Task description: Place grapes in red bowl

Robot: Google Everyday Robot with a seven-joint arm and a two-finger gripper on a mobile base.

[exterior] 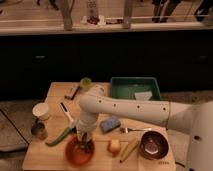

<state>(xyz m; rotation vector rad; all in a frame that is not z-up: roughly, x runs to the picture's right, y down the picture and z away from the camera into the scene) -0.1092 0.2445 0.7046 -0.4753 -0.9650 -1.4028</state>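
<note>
The red bowl (78,153) stands at the front left of the wooden table. My gripper (84,140) hangs at a tilt over the bowl, its tip at or just inside the rim. A small dark shape at the tip, over the bowl's inside, looks like the grapes (87,146); the gripper hides most of it. I cannot tell whether the grapes rest in the bowl or hang from the gripper. My white arm (130,111) reaches in from the right across the table.
A green tray (135,89) sits at the back right. A blue sponge (110,123), a fork (132,130), a pale yellow fruit (114,145), a banana (129,150) and a maroon bowl (153,145) lie right of the red bowl. A white cup (41,111), a metal cup (38,131) and a green vegetable (59,136) lie left.
</note>
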